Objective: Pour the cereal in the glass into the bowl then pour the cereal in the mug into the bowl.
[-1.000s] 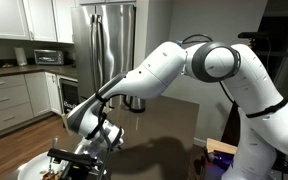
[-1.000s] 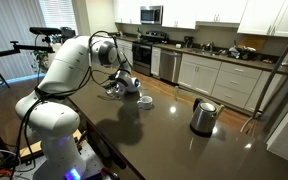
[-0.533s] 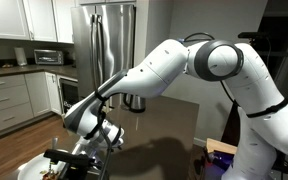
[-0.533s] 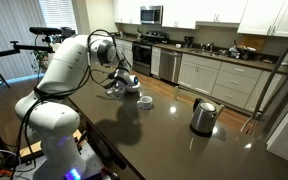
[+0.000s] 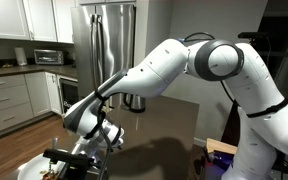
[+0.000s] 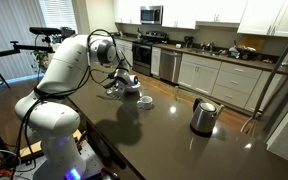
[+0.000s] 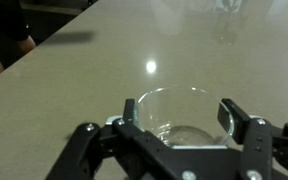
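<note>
In the wrist view a clear glass (image 7: 182,118) sits between my gripper's (image 7: 182,112) two black fingers (image 7: 234,118), which press on its left and right sides. The glass looks empty, with only its thick base showing. In an exterior view the gripper (image 6: 124,83) hangs low over the dark counter. The small white mug (image 6: 144,100) stands right beside it on the counter. The bowl's white rim (image 5: 31,168) shows at the bottom left of an exterior view. I cannot make out the cereal.
A steel kettle (image 6: 203,116) with a black handle stands farther along the dark counter (image 6: 164,140). Kitchen cabinets and a stove line the wall behind. The kettle (image 5: 134,102) and a steel fridge (image 5: 109,40) lie beyond the arm.
</note>
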Robot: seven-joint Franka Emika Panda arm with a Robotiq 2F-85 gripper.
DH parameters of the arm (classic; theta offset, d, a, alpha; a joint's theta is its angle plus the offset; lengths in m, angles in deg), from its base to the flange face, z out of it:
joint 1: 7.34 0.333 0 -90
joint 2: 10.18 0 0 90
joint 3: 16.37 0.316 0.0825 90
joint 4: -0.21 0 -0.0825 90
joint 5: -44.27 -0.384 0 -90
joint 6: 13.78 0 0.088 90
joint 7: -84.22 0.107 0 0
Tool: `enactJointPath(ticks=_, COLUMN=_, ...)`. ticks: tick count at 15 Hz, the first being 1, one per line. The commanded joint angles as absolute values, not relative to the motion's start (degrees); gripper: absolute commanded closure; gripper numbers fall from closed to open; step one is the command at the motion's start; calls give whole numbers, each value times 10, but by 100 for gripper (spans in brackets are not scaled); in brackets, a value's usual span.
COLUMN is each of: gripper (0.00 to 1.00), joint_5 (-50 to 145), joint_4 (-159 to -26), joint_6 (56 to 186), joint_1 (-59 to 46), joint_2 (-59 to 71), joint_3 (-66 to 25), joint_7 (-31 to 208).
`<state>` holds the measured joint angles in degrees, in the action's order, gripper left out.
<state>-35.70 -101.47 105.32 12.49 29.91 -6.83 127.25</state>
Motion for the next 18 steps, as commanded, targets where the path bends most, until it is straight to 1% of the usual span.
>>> enactJointPath(ticks=1, gripper=19, joint_5=-343, joint_4=-1030, joint_6=1067, joint_1=128, joint_2=282, joint_3=-70, joint_7=1294)
enactJointPath(ticks=2, gripper=15, joint_5=-343, joint_4=-1030, joint_6=1068, joint_1=128, joint_2=282, joint_3=-71, joint_7=1295)
enactJointPath(ticks=3, gripper=8, joint_5=-343, joint_4=-1030, joint_6=1068, joint_1=128, joint_2=282, joint_3=-71, joint_7=1295)
enactJointPath(ticks=4, gripper=8, joint_5=-343, joint_4=-1031, joint_6=1068, joint_1=128, joint_2=282, joint_3=-71, joint_7=1295)
enactJointPath(ticks=5, gripper=2, joint_5=-343, joint_4=-1031, joint_6=1070, joint_1=128, joint_2=282, joint_3=-71, joint_7=1295)
enactJointPath(ticks=6, gripper=0, joint_5=-343, joint_4=-1032, joint_6=1073, joint_1=128, joint_2=281, joint_3=-71, joint_7=1295)
enactJointPath(ticks=14, gripper=0, joint_5=-319, joint_4=-1042, joint_6=1090, joint_1=132, joint_2=266, joint_3=-74, joint_7=1306)
enactJointPath(ticks=18, gripper=0, joint_5=-294, joint_4=-1054, joint_6=1102, joint_1=132, joint_2=237, joint_3=-75, joint_7=1321)
